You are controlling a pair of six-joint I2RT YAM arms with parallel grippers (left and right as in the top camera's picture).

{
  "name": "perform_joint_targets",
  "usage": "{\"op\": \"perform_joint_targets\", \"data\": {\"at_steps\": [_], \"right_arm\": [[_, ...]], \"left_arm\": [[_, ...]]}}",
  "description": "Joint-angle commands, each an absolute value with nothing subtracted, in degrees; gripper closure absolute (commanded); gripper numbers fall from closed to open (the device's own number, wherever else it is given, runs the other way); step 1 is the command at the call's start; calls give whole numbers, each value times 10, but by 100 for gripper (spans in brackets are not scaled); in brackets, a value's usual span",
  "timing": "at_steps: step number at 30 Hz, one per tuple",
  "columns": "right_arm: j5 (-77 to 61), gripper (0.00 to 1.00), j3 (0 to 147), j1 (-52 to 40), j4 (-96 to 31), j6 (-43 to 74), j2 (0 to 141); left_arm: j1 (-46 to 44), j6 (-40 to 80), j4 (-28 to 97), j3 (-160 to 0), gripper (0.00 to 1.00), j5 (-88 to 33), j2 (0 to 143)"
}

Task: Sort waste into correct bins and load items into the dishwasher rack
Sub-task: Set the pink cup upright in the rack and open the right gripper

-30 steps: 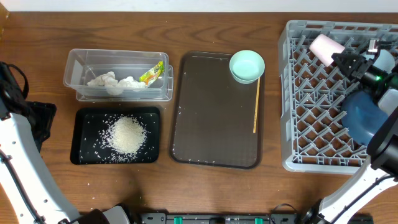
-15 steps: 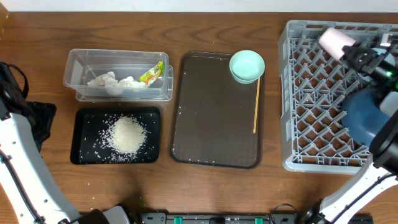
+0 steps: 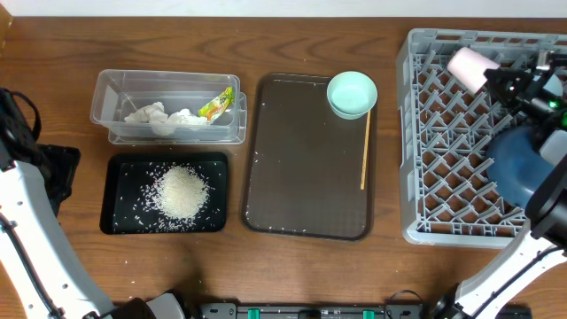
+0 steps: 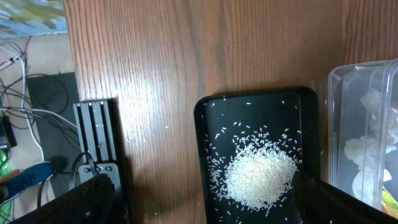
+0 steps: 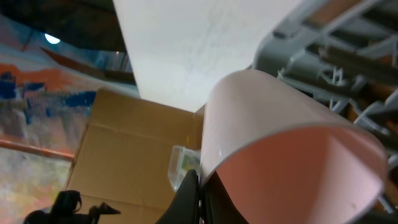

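Note:
My right gripper (image 3: 498, 80) is shut on the rim of the pink cup (image 3: 467, 66) and holds it tilted over the back of the grey dishwasher rack (image 3: 443, 168). In the right wrist view the pink cup (image 5: 280, 137) fills the frame, one finger (image 5: 198, 193) pinching its rim. The dark blue bowl (image 3: 518, 164) lies in the rack. The mint green dish (image 3: 352, 94) and the wooden stick (image 3: 364, 151) lie on the brown tray (image 3: 301, 177). Rice (image 3: 182, 191) lies in the black tray (image 3: 120, 199); tissue wads (image 3: 159, 117) and the wrapper (image 3: 215, 105) lie in the clear tub (image 3: 106, 102). My left gripper's fingers (image 4: 199, 202) are spread apart left of the black tray.
The left arm (image 3: 27, 204) stands at the table's left edge. In the left wrist view the black tray (image 4: 202, 143) and the clear tub (image 4: 367, 124) lie side by side. The mint green dish is on the brown tray.
My right gripper with the pink cup moved toward the rack's back right, then shifted slightly left. The left arm has not moved.

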State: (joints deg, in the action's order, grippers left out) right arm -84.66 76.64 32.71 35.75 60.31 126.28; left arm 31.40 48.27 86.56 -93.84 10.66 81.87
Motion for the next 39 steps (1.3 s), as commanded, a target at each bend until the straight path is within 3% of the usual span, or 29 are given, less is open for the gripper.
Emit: {"op": "perform_joint_targets", "data": {"at_steps": [1, 17, 24, 33, 34, 38, 39], "right_arm": [[-834, 99, 766, 323, 330, 538, 1267], [-825, 97, 766, 342, 304, 524, 1267], [-816, 74, 766, 344, 297, 524, 1267], [-719, 73, 767, 361, 121, 435, 1266], [-704, 71, 767, 364, 97, 422, 1265], [-683, 46, 767, 376, 81, 418, 1241], [-681, 34, 767, 380, 79, 417, 1230]], "left_arm": [[316, 492, 867, -940, 6, 111, 820], [316, 492, 867, -940, 6, 111, 820], [316, 492, 867, -940, 6, 111, 820], [316, 492, 867, -940, 6, 111, 820], [316, 492, 867, -940, 6, 111, 820], [316, 492, 867, -940, 6, 111, 820], [316, 492, 867, -940, 6, 111, 820]]}}
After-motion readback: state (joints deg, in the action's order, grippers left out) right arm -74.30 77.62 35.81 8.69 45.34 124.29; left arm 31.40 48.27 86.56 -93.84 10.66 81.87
